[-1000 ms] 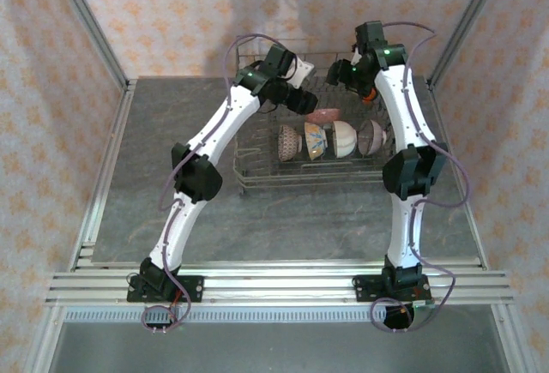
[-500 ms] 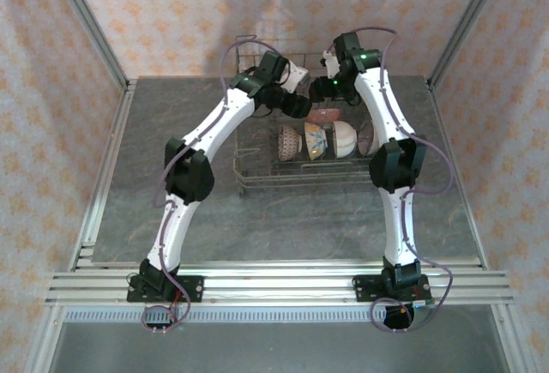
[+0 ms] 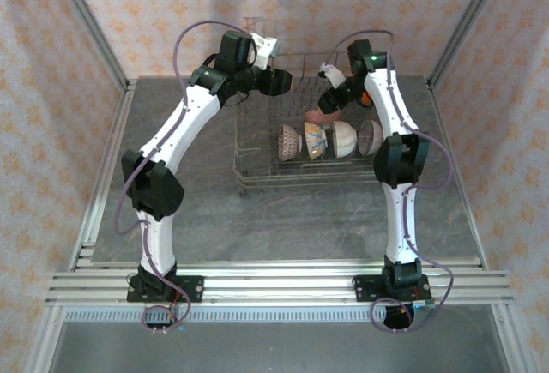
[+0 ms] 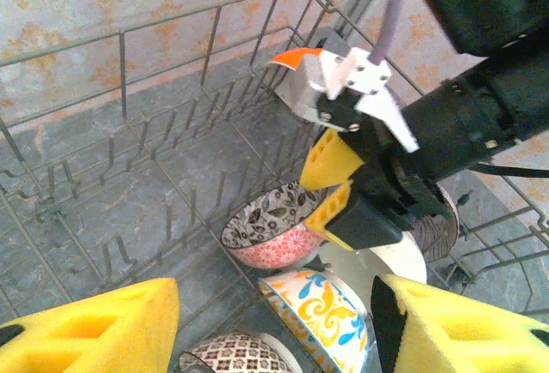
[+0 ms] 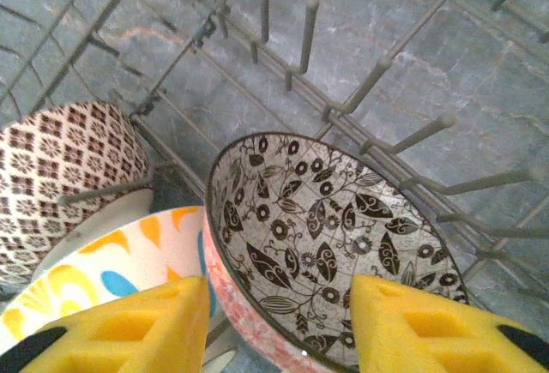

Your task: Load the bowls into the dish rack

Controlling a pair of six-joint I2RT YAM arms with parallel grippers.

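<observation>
grey wire dish rack (image 3: 296, 176): rectangular, tall open sides, rows of thin upright tines (image 5: 304, 37) on its floor. it sits at the far middle of the counter (image 3: 283, 219), a flat grey stone-look slab.

five bowls counted, all inside the rack, all small, round, glossy ceramic. four stand on edge in a tight row along the rack's near side, left to right:
- brown diamond-print bowl (image 3: 288, 142)
- orange-and-blue floral bowl (image 3: 315, 141)
- plain white bowl (image 3: 344, 138)
- mauve bowl (image 3: 371, 135)

the fifth, the pink bowl (image 5: 334, 244), sits just beyond the row, on the far side of it. it is pink floral outside and pale inside with a black leaf-and-vine print and a dark rim. it is tilted among the tines, mouth partly up, and its side is touching the orange-and-blue one.

right gripper (image 5: 279, 304): two blocky yellow fingers with cut-out slots. jaws parted, hanging right over the pink bowl's near rim. nothing is clamped between them, and i cannot tell whether the pads touch the rim.

left gripper (image 4: 276, 304): same kind of yellow fingers. jaws wide apart with nothing between them, held up above the rack's far left part, well clear of the bowls.
</observation>
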